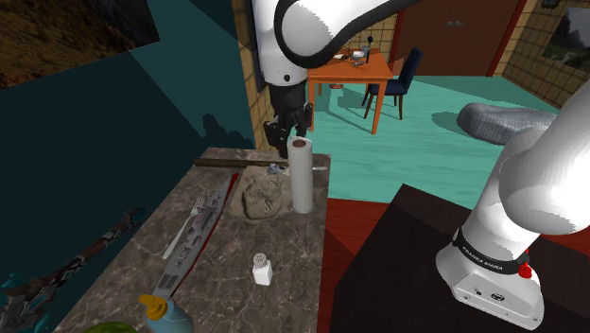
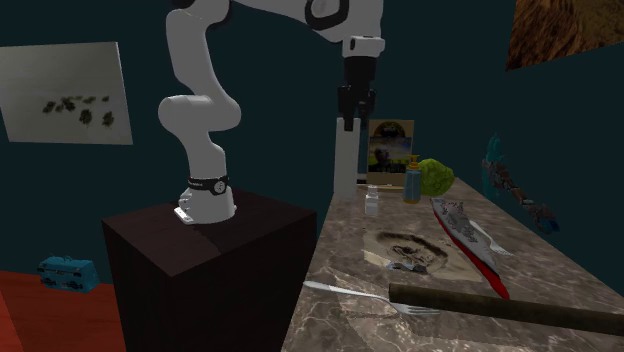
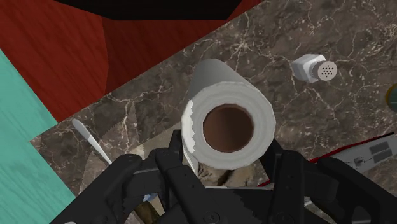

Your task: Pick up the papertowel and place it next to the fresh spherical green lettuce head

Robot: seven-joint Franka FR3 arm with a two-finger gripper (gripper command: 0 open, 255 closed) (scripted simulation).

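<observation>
The white arm (image 1: 312,28) reaches from its dark stand (image 1: 407,255) out over a long marble counter (image 1: 227,284) to the counter's far end in the shoulder view. There the papertowel (image 1: 302,175) is held upright above the counter, a white roll close to the counter's right edge, with a crumpled brownish lump (image 1: 265,197) just beside it on the left.

The gripper (image 3: 228,147) hangs straight above the roll and has its top end between the jaws. The pincer looks closed on the roll. In the wrist view its fingers (image 3: 177,149) are spread to either side of the roll's rim, and they squeeze it from both sides.

A long red-and-white model ship (image 2: 465,230) lies along the middle of the counter. The lettuce head (image 2: 435,177) sits at the opposite end, the far end in the second exterior view. A yellow-capped bottle (image 2: 411,180) is just beside it and a small shaker (image 2: 372,201) is near. A fork (image 1: 184,227) lies left of the ship in the shoulder view.

By my reading, the task is partly done. The approach is made and the gripper is lined up, and the roll is held clear of the counter, well apart from the lettuce. The clamp and the lift are done; the carry along the counter and the setting-down by the lettuce are left.
</observation>
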